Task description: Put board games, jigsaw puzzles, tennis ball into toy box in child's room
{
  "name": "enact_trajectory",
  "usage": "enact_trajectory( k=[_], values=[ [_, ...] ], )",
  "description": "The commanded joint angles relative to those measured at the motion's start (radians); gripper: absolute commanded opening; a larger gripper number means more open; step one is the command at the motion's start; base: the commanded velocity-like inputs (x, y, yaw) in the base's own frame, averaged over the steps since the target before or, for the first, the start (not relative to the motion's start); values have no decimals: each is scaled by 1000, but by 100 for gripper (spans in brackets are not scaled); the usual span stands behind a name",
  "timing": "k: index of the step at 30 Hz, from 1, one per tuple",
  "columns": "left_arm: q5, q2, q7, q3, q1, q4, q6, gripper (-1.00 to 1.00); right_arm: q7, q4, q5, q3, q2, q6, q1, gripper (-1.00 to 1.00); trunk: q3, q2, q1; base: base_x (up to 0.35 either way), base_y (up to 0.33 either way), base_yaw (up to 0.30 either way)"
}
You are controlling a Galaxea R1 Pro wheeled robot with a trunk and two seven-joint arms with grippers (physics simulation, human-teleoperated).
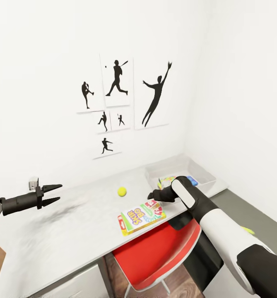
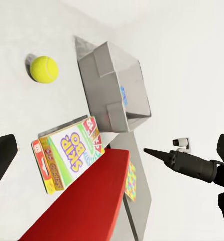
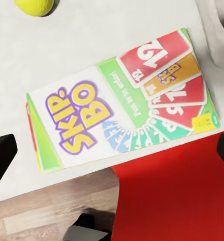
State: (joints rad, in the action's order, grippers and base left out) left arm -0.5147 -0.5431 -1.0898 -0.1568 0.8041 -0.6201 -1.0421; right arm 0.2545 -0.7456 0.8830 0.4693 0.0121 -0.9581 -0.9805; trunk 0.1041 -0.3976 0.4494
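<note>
My right gripper (image 1: 151, 194) hangs just over the far-right corner of the SKIP BO box (image 1: 141, 216); wrist cam shows my 2 finger tips spread wide on either side of the box (image 3: 119, 103), nothing between them. Left gripper (image 1: 51, 194) is parted too, empty, idle over bare table (image 1: 63, 236) well off at 9 o'clock.

Risks:
- Box sits at the table's near edge, a corner looks to overhang the red chair (image 1: 155, 252). A nudge toward 6 o'clock could tip it off onto the seat or floor.
- It's flat, so a top-down pinch may just slide it. Jaw span vs box width: can't judge.
- Tennis ball (image 1: 121, 191) at 11 o'clock of the box, loose. Brush it and it rolls.

Toy box (image 1: 204, 176) is at 1 o'clock of the game, near the wall corner.

Unclear:
- My forearm covers part of the bin. I see a blue item (image 1: 192, 180) and a multicoloured one (image 1: 166, 181) inside, can't name either.
- Left wrist cam shows a patchwork sheet (image 2: 130, 181) beside the chair, below the table edge. Possibly a jigsaw puzzle, resting place hidden.
</note>
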Motion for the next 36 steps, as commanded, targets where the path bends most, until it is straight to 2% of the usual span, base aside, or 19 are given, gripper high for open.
enact_trajectory(
  k=[1,6,7,12,20,29,36],
  values=[
    [2,0,-4,-1,1,0,-4,100,9,-1,9,5,1,-1,-1,100,4,-2,1,0,0,97],
    [2,-1,-4,-1,1,0,-4,100,9,-1,-27,3,2,-1,-1,100,11,-2,1,0,0,97],
    [2,-1,-4,-1,1,0,-4,100,9,-1,-44,2,2,-1,-1,100,13,-2,1,0,0,97],
    [2,-1,-5,-1,1,0,-4,100,8,-1,-73,-2,2,-2,-1,100,20,-2,1,0,0,95],
    [1,-1,-4,-1,1,0,-4,100,6,0,-79,-3,3,-2,-1,100,27,-2,1,0,0,49],
    [1,-1,-6,-1,1,0,-3,100,6,0,-79,-3,2,-5,-1,100,20,-2,1,0,0,-82],
    [4,-3,-54,-1,-1,0,-3,100,6,0,-79,-3,2,-5,-1,100,18,-2,1,0,81,-32]
  ],
)
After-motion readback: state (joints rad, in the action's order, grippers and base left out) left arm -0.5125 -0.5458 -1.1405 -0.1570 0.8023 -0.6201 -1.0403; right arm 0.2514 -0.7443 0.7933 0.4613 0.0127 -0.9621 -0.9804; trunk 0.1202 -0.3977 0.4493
